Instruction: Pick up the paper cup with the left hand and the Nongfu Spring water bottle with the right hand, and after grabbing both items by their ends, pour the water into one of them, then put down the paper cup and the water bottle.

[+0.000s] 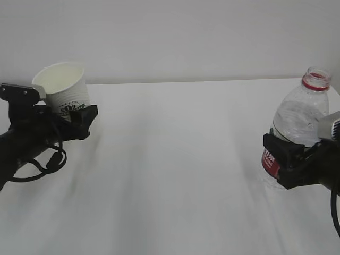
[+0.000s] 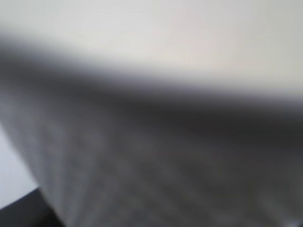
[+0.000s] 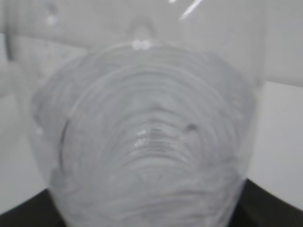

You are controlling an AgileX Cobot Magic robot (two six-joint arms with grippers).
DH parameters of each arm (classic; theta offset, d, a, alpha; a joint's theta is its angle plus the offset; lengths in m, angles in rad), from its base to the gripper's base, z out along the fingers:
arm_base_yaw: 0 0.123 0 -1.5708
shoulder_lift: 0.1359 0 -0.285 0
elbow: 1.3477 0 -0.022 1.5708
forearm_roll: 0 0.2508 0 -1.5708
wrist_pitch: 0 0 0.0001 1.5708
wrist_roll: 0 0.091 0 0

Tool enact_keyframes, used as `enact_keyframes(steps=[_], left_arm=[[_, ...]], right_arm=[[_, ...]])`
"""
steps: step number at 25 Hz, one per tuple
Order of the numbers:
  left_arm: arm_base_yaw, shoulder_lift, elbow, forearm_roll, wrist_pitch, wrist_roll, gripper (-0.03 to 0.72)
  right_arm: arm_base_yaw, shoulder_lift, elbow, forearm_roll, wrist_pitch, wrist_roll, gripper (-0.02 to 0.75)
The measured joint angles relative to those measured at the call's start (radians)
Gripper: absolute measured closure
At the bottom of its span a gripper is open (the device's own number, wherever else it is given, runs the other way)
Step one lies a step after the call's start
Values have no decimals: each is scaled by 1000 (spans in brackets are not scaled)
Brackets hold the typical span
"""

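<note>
Paper cup (image 1: 62, 85) tilted in left fingers (image 1: 85, 114), bottle (image 1: 300, 119) (uncapped) in right fingers (image 1: 277, 149).

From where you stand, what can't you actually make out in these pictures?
- Left wrist view: pure blur, too close to the paper cup.
- Exterior view: both arms cut off by the edges; the right gripper hides the water bottle's base.
- Right wrist view: water level unclear through the ribbed plastic.

White tabletop (image 1: 175, 175) with faint soft shadows, plain pale wall (image 1: 186, 37) behind its far edge
</note>
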Motion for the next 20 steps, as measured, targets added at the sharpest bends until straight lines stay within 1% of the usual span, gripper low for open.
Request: enact_keyframes(steps=[4,10,12,14,18,20], left_arm=[[0,-57,17,149,8,-14,148],[0,-89,18,384,62,-140,149],[0,-91,20,441,64,-183,149],[0,-93,20,500,64,-232,150],[0,-95,20,646,23,-285,151],[-12,-95,20,692,11,-310,151]], right_arm=[[0,0,0,0,0,-13,293],[0,0,0,0,14,-35,293],[0,0,0,0,25,-35,293],[0,0,0,0,34,-36,293],[0,0,0,0,35,-36,293],[0,0,0,0,35,-36,293]])
